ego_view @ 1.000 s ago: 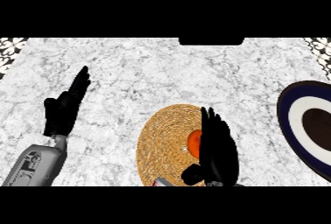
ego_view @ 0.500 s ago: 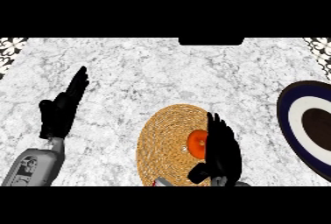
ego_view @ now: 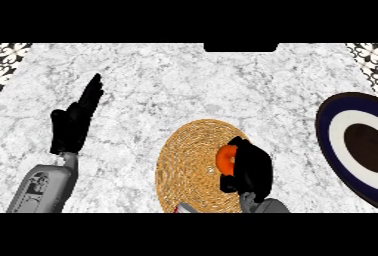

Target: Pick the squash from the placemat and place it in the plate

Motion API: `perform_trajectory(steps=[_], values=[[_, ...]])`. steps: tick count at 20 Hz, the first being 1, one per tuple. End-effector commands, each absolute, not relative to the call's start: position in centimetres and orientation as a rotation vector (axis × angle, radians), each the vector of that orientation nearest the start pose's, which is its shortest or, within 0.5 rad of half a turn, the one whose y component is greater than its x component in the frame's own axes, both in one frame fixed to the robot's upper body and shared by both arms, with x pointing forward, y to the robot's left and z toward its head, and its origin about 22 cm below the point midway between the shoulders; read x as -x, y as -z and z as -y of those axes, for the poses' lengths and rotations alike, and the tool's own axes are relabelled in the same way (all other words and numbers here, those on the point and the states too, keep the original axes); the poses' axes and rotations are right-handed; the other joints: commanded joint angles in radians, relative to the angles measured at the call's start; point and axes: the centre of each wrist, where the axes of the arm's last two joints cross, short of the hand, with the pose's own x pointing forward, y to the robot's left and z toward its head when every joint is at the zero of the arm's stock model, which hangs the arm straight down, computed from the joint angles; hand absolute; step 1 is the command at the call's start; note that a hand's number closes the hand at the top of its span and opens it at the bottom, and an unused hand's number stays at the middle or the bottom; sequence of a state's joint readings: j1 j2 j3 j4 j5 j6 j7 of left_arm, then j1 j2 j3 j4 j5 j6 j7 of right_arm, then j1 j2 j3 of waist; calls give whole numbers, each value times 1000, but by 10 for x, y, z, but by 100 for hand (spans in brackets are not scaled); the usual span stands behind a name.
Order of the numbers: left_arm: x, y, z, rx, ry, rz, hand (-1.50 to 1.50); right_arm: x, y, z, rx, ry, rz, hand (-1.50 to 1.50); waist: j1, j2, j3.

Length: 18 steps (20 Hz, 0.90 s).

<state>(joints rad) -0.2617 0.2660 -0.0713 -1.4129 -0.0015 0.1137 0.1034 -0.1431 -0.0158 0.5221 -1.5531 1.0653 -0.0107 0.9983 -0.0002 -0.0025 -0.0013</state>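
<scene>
White and grey marble covers the counter (ego_view: 184,85), which fills most of the view. The right hand (ego_view: 249,167) comes in from the lower edge, and its grey forearm shows only a little below it. Its fingers are bent over and closed around the squash (ego_view: 224,158), so this hand is clamped on it. The squash is orange and round. Only its left part shows, just to the left of the black fingers; the rest is hidden under the hand. The squash is over the placemat (ego_view: 188,170), a round mat of woven straw colour that spreads under the right hand and mostly to its left. I cannot tell whether the squash touches the mat or is a little above it.

Well to the right of the right hand, at the edge of the view, lies the plate (ego_view: 327,117), with a dark blue rim, a white ring and a dark brown middle. The edge of the view cuts it.

Far to the left of the right hand, the left hand (ego_view: 72,122) rests with its fingers straight, together and pointing up, holding nothing.
</scene>
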Motion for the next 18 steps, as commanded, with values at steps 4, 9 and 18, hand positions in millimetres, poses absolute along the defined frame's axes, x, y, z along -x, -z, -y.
perform_trajectory(steps=[4, 9, 18], values=[[-312, -41, -251, -219, 223, 1559, 0, -248, -24, 89, 1000, -735, 943, 150, 1, 3, 1], [-299, -35, -278, -288, 158, 1544, 0, -212, -12, 256, 991, -755, 857, 150, -89, -1, 8], [-290, -30, -291, -309, 107, 1513, 0, -203, -74, 397, 1154, -618, 1078, 150, -135, -26, 13]])
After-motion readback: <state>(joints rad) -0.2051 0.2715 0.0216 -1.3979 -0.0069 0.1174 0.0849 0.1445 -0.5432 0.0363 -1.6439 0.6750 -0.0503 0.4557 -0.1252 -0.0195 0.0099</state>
